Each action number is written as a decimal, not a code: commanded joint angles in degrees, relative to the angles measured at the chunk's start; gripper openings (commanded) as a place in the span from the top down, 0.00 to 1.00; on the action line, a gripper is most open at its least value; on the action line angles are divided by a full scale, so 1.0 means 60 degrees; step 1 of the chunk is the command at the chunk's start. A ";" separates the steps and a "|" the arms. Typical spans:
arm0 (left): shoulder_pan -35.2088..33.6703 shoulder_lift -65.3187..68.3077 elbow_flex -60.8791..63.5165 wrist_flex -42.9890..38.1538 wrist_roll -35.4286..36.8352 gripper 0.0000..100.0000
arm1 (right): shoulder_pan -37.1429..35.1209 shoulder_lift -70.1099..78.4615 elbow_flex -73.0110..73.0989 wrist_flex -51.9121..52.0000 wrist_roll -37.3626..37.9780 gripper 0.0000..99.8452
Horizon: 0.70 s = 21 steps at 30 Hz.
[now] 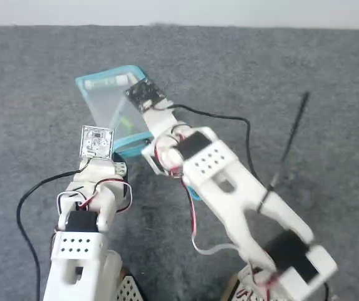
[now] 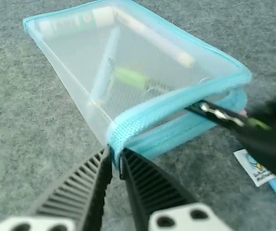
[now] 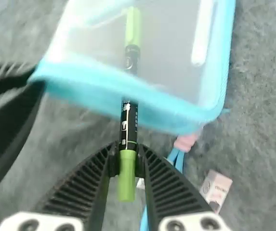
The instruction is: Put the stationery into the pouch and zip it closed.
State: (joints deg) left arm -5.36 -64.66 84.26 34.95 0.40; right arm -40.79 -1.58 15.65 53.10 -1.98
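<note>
near edge: both arm bases on the grey felt-like table. left gripper: fingers clenched on the corner of the pouch, right on its zip trim. right gripper: fingers grasping a green-and-black pen, far end poked through the pouch mouth. pouch is translucent, blue-edged, on the table just ahead of both grippers, mouth toward them. inside it: blue pen, white marker. past it more grey surface, then a pale wall strip.
</note>
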 commanded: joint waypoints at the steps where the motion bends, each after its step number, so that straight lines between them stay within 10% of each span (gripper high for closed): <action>1: 0.0044 -0.0337 -0.0125 -0.0366 0.0103 0.99 | 0.0696 0.1004 -0.1670 -0.0286 -0.1392 0.99; 8: 0.0044 -0.0322 -0.0110 -0.0352 0.0103 0.99 | 0.1106 0.2923 -0.3663 -0.0227 -0.3575 0.98; 15: 0.0044 -0.0293 -0.0110 -0.0352 0.0103 0.99 | 0.0872 0.3260 -0.4396 0.0535 -0.2872 0.70; 21: 0.0044 -0.0322 -0.0022 -0.0396 0.0103 0.99 | 0.1048 0.2132 -0.4923 0.2703 -0.1436 0.67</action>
State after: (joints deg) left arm -5.10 -64.66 84.26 34.77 0.31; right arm -35.52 18.73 -10.02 63.56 -14.29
